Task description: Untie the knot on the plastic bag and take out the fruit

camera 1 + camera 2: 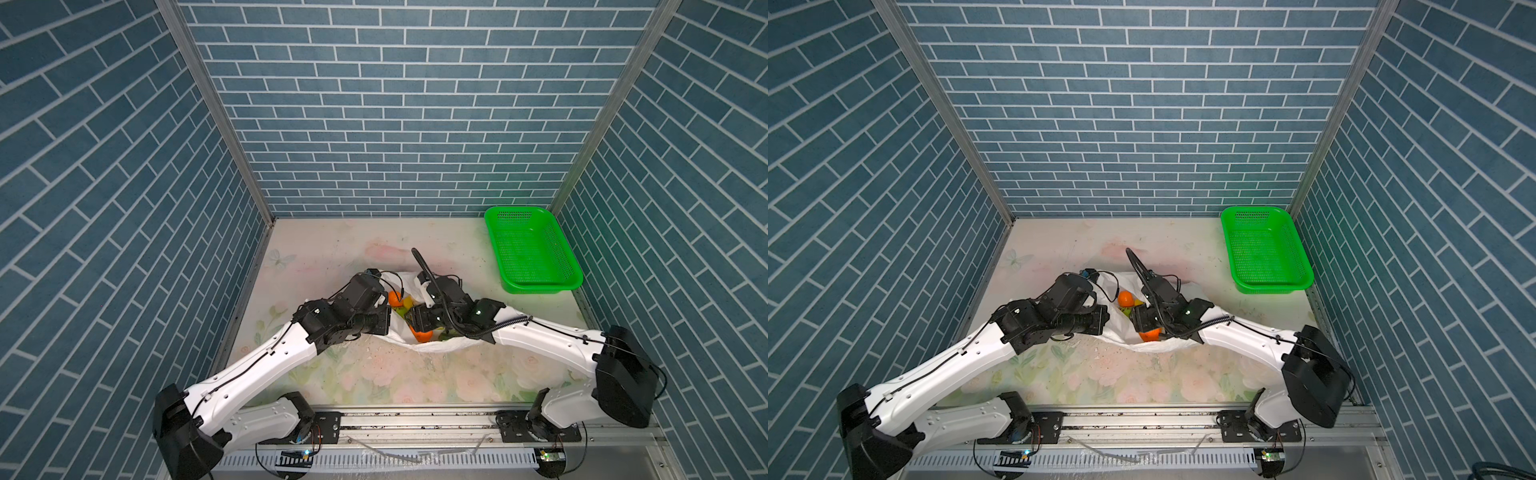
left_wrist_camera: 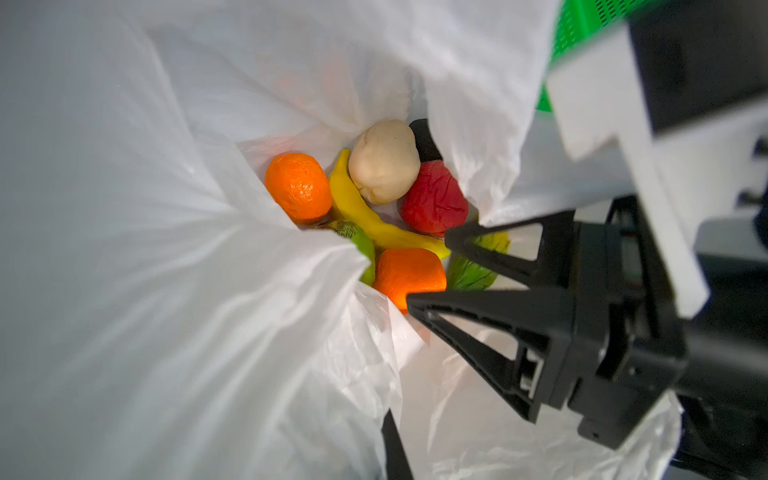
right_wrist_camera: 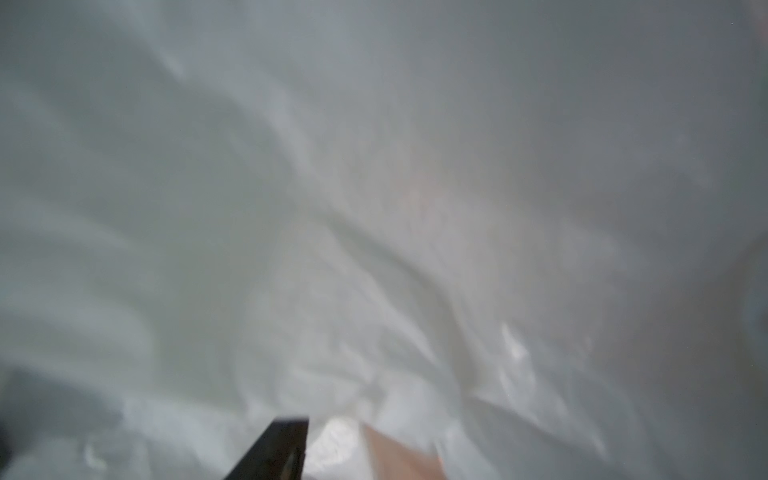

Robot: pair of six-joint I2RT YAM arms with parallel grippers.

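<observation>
The plastic bag lies mid-table with its mouth spread wide; the knot does not show. Inside lies the fruit: an orange, a banana, a whitish knobbly piece, a red one, a second orange and green pieces. My left gripper is shut on the bag's left rim, and the film drapes over one finger. My right gripper reaches into the mouth, open, its tips either side of the second orange. Blurred film fills the right wrist view.
A green perforated basket stands at the back right against the side wall, with nothing in it. Blue brick walls close in the table on three sides. Both forearms angle in from the front rail toward the bag.
</observation>
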